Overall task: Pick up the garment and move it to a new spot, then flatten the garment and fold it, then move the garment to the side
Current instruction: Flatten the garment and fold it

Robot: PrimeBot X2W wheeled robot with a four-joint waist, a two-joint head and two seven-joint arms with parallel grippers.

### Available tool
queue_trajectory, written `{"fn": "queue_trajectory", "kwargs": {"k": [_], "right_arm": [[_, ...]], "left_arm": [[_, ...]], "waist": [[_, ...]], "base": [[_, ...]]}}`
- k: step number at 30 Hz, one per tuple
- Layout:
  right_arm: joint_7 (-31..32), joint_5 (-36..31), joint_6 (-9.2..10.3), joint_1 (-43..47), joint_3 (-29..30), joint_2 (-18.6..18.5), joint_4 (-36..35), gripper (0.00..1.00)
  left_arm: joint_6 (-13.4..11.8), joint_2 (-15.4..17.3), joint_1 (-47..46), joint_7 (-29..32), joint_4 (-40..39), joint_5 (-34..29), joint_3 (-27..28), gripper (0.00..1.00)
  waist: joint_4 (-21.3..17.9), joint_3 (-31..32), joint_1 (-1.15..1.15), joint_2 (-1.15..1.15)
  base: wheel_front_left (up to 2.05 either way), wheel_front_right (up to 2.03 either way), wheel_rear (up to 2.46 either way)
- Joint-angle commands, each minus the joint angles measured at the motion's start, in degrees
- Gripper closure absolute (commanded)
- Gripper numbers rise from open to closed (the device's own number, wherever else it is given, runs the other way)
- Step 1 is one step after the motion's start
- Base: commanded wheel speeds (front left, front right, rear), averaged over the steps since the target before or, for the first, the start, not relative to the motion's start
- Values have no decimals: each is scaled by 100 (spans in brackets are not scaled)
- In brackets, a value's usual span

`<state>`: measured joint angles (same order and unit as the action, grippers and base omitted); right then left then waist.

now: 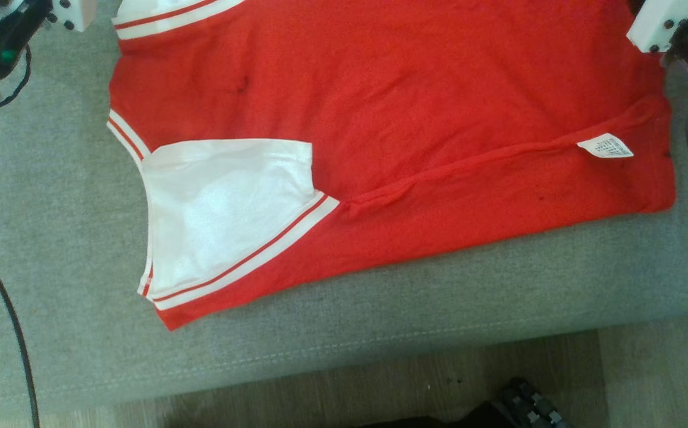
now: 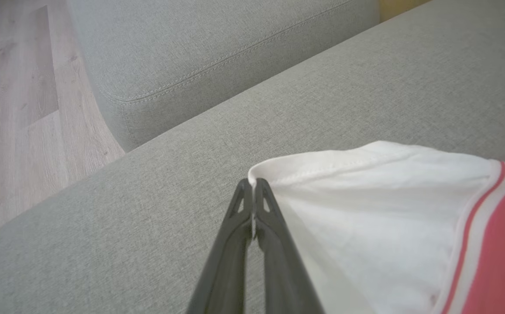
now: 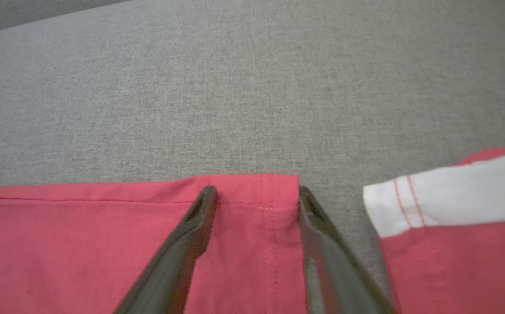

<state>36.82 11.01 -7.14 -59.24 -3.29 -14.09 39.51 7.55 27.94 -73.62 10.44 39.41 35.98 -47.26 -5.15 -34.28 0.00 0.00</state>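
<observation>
Red mesh cloth takes most of the head view: the garment [image 1: 409, 107] lies spread on a grey sofa cushion [image 1: 52, 238], mostly flat, with its far part running out of the picture at the top. On its left part there is a shiny white panel [image 1: 225, 202], bordered by white trim [image 1: 248, 258] with a thin red stripe. A long raised crease [image 1: 468, 163] crosses the red cloth toward the right, and a small white tag [image 1: 605, 146] lies at its end (the print on it is too small to read). The near edge of the garment lies close to the front seam of the cushion, and below that I see wooden floor [image 1: 379, 380]. A black cable [image 1: 13, 333] runs over the cushion at the far left.

My left gripper [image 2: 252, 182] is closed, and its fingers [image 2: 235, 244] pinch the edge of the white cloth at a corner. The cloth rises to a small peak at the tips, and a thin white line shows between the two fingers. Beyond it are another grey cushion block [image 2: 217, 56] and the floor.

My right gripper [image 3: 255, 192] stands wide open. Its fingers [image 3: 182, 248] are over a red corner of the garment, one on each side of a stitched seam, with the tips at the hem [image 3: 104, 192]. Whether they touch the cloth I cannot tell. To the right, apart by a strip of bare cushion, lies another part of the garment with white striped trim.
</observation>
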Motion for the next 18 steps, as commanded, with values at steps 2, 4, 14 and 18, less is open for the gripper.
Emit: {"fn": "queue_trajectory", "kwargs": {"k": [2,4,14,18], "right_arm": [[-80,63,-35,-170,-93,-19,-132,100],[-115,120,-35,-217,-133,-10,-77,100],[-715,523,-35,-609,-93,-94,-19,100],[-918,585,-35,-690,-63,-141,12,100]], "left_arm": [[-8,252,-328,-62,-66,15,173,100],[-8,272,-338,-122,-39,13,160,100],[-158,302,-661,-938,90,-227,218,100],[-216,263,-788,-1228,197,-241,287,100]], "waist": [[8,16,0,0],[9,36,0,0],[32,89,0,0],[74,116,0,0]], "base": [[0,0,0],[0,0,0],[0,0,0],[0,0,0]]}}
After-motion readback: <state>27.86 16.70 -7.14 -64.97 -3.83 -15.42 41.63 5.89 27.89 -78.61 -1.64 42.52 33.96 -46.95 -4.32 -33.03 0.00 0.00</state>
